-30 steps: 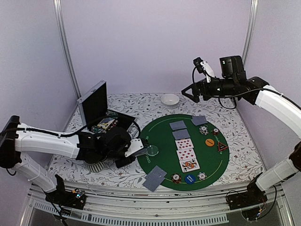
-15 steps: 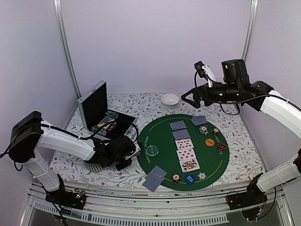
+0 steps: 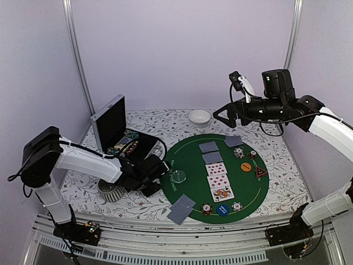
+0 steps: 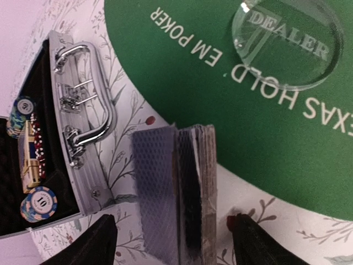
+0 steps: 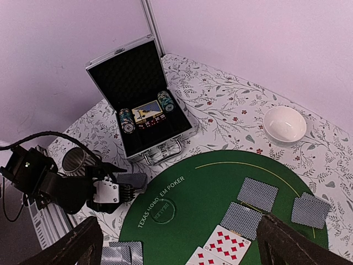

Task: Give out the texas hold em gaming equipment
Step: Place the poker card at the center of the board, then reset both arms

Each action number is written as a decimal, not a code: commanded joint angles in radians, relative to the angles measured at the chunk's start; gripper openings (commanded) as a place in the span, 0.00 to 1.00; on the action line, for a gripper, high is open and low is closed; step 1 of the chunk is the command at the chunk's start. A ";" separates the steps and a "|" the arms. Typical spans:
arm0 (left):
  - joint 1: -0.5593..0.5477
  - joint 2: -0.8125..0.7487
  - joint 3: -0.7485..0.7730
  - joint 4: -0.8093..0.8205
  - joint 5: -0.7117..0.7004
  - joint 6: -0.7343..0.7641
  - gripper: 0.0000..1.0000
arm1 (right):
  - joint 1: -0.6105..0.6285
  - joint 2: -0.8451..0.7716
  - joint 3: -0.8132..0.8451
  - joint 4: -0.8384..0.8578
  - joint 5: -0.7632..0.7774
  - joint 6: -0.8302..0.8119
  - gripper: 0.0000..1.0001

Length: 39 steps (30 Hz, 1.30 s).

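Case: open, just beside the left end effector; chip stacks inside.
Left end effector: open (fingers clear of the cards).
Deck: between its fingers, edge-on, long axis along them, far end toward the mat.
Right end effector: wide open, empty.

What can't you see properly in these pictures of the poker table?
Left wrist view: deck of grey-blue-backed playing cards shows only backs and edges; the bottom edge cuts it.
Top view: white left arm covers part of the ribbed grey mug.
Top view: small round chips are too small to read.
Right wrist view: face-up red-pipped cards are cut by the bottom edge.
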 commanded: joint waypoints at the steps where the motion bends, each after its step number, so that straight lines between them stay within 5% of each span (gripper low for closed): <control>1: 0.004 0.016 0.005 -0.155 0.171 -0.013 0.81 | 0.007 -0.020 0.024 -0.014 0.021 0.007 0.99; 11: 0.014 -0.111 0.125 -0.311 0.279 0.005 0.98 | 0.008 -0.023 0.087 -0.050 0.006 -0.025 0.99; 18: 0.024 -0.327 0.178 -0.200 0.352 0.035 0.98 | 0.003 -0.112 0.009 0.032 0.023 -0.052 0.99; 22: 0.091 -0.482 0.151 -0.126 0.301 0.004 0.98 | -0.120 -0.238 -0.128 0.155 0.012 -0.060 0.99; 28: 0.339 -0.706 0.113 -0.074 0.096 -0.069 0.98 | -0.396 -0.425 -0.394 0.387 -0.043 -0.012 0.99; 32: 0.604 -0.823 0.038 0.025 0.099 -0.125 0.98 | -0.541 -0.398 -0.487 0.471 -0.110 0.040 0.99; 35: 0.841 -0.830 -0.027 0.074 0.155 -0.224 0.98 | -0.626 -0.355 -0.570 0.561 -0.075 0.026 0.99; 39: 1.005 -0.771 -0.116 0.148 0.073 -0.313 0.98 | -0.759 -0.335 -0.751 0.771 -0.089 0.067 0.99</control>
